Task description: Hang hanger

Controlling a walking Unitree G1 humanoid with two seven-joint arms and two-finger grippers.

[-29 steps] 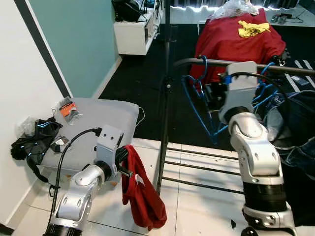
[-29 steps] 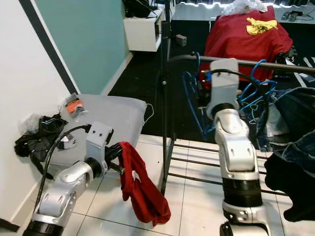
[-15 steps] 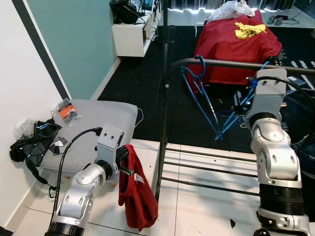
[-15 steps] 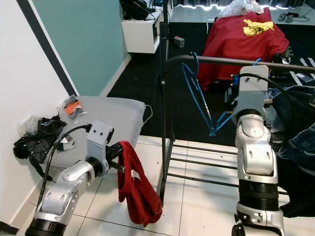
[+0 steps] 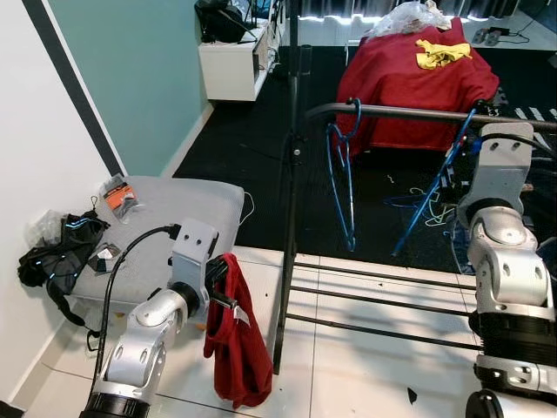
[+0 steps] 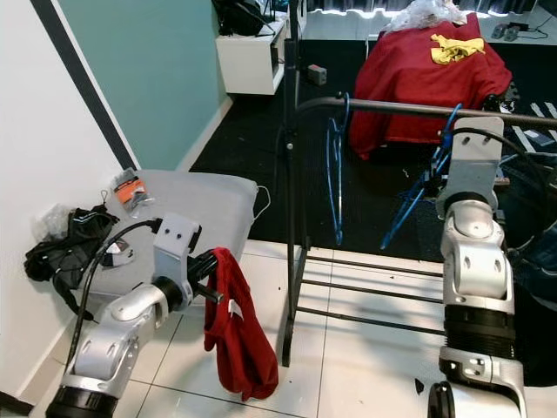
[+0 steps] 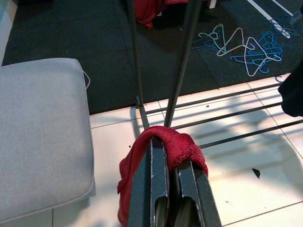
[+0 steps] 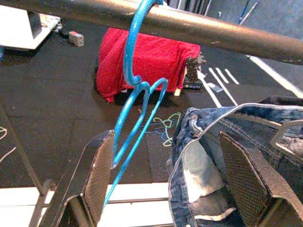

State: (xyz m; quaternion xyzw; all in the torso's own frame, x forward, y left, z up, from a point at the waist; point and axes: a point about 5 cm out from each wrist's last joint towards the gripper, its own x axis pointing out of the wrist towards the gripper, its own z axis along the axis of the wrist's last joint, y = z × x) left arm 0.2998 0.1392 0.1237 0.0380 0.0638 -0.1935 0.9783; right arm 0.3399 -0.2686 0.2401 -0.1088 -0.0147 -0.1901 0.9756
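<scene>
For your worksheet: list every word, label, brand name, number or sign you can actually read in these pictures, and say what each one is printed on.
No text can be read.
Small orange-and-black packet on the grey cushion: some print, too small to read.
White tag on the red garment in the left gripper: blurred.
Yellow cloth on the red cover: no legible marking.

A grey cushion [image 5: 165,228] lies on the floor against the white wall. On its far corner sits a small orange-labelled packet [image 5: 119,195], and a black bag [image 5: 57,252] slumps on its left edge. Well beyond the cushion, a red cloth [image 5: 416,74] drapes some furniture, with a yellow garment [image 5: 444,54] on top.
</scene>
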